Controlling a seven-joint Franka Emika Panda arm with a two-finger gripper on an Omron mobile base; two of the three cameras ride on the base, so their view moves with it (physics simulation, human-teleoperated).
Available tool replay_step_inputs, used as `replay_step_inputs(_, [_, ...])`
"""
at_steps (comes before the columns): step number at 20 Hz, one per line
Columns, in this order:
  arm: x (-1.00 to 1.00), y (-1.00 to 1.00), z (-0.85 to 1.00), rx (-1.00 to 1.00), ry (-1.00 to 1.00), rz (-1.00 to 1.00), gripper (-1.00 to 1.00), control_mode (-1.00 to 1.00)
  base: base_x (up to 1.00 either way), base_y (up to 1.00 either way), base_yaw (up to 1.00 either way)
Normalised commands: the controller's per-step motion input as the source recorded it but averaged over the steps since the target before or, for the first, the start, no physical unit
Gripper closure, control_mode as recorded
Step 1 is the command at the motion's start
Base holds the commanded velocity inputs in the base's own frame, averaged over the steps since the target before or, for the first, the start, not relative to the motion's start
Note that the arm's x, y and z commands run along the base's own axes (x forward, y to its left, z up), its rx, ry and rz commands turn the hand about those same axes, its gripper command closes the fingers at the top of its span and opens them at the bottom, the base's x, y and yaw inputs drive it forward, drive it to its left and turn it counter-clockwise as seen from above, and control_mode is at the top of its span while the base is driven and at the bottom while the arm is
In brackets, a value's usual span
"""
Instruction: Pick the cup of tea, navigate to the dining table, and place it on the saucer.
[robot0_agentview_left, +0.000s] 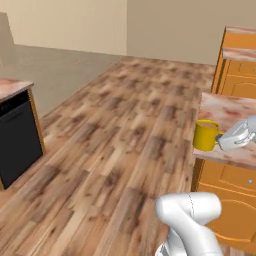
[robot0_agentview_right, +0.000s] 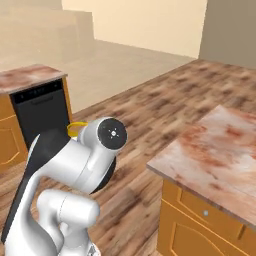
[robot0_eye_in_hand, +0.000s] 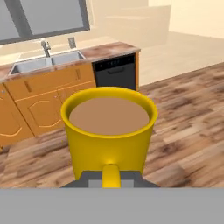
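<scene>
One step looks done: the gripper (robot0_agentview_left: 220, 141) is clenched on the handle of the cup of tea (robot0_agentview_left: 206, 135), apparently held in the air over the floor, with the drive and the saucer placement left

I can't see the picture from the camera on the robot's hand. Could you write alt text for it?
A yellow cup of tea, full of light brown liquid, sits close up with its handle gripped by the gripper. Behind it lies a wood floor, then orange cabinets with a sink and a black dishwasher.
</scene>
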Motion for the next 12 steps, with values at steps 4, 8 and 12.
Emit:
replay_step_inputs(4, [0.0, 0.0, 0.0, 0.0, 0.0, 0.0, 1.0, 1.0, 0.61, 0.0, -0.42])
replay_step_inputs(8, [0.0, 0.0, 0.0, 0.0, 0.0, 0.0, 1.0, 1.0, 0.21, 0.0, -0.14])
replay_step_inputs(12, [0.0, 0.0, 0.0, 0.0, 0.0, 0.0, 1.0, 1.0, 0.22, 0.15, -0.17])
